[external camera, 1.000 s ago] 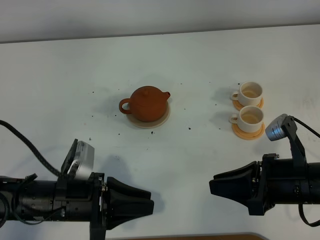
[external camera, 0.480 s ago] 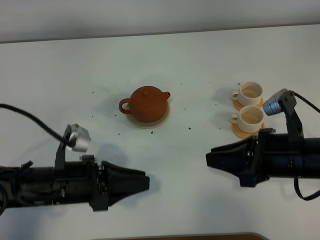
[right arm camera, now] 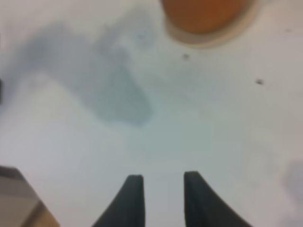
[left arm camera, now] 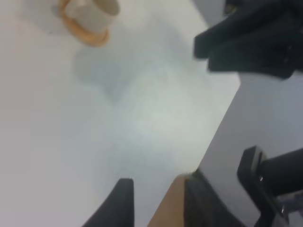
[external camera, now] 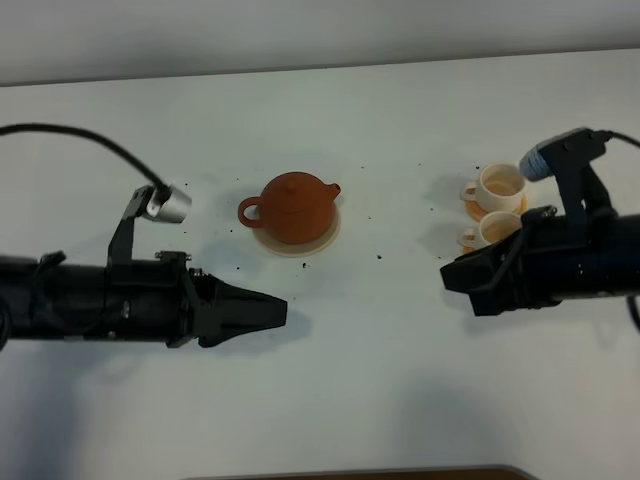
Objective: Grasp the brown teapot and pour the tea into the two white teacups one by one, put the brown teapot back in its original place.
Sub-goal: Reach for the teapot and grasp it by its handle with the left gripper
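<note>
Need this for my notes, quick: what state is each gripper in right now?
Left gripper: open, holding nothing.
Right gripper: open, holding nothing.

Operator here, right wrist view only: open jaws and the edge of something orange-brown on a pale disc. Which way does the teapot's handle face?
Observer: The brown teapot has its handle toward the left arm, spout toward the right arm.
Operator: And the cups?
Observer: The far teacup is in plain view; the near teacup is partly hidden behind the right arm.
Operator: The left arm's jaws?
Observer: Open, holding nothing, clear of the teapot.
</note>
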Robot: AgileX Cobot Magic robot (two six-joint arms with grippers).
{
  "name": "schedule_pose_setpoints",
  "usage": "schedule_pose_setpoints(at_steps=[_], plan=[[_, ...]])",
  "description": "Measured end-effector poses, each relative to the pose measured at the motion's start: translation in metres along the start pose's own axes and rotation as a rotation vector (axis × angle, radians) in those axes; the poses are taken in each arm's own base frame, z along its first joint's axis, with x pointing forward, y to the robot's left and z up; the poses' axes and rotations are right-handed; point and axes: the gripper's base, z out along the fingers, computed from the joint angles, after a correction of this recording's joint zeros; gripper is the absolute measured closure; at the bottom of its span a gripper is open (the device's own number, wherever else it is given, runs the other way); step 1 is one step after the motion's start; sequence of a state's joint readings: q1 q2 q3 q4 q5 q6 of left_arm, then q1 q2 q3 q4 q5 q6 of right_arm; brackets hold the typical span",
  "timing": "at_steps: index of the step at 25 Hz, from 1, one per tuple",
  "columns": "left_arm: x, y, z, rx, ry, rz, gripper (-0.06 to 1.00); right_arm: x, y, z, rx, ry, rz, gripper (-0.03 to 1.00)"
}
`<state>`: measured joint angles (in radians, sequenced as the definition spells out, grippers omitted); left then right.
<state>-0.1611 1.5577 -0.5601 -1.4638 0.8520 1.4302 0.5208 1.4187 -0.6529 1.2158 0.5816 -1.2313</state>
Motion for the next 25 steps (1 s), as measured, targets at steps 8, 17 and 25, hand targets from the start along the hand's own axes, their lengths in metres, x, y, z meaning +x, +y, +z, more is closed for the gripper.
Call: schedule_pose_setpoints(at_steps=[8,17,25], plan=[[-0.033,-0.001,-0.009,-0.126,0.121,-0.055,0.65,-0.011,0.005,-0.057,0.274,0.162,0.04,0.73],[-0.043,-0.002,-0.011,-0.154,0.126,-0.041,0.65,0.024,0.027,-0.127,0.562,0.313,0.131,0.73],[-0.043,-0.002,-0.011,-0.157,0.125,-0.04,0.65,0.081,0.054,-0.153,0.498,0.239,0.026,0.73]])
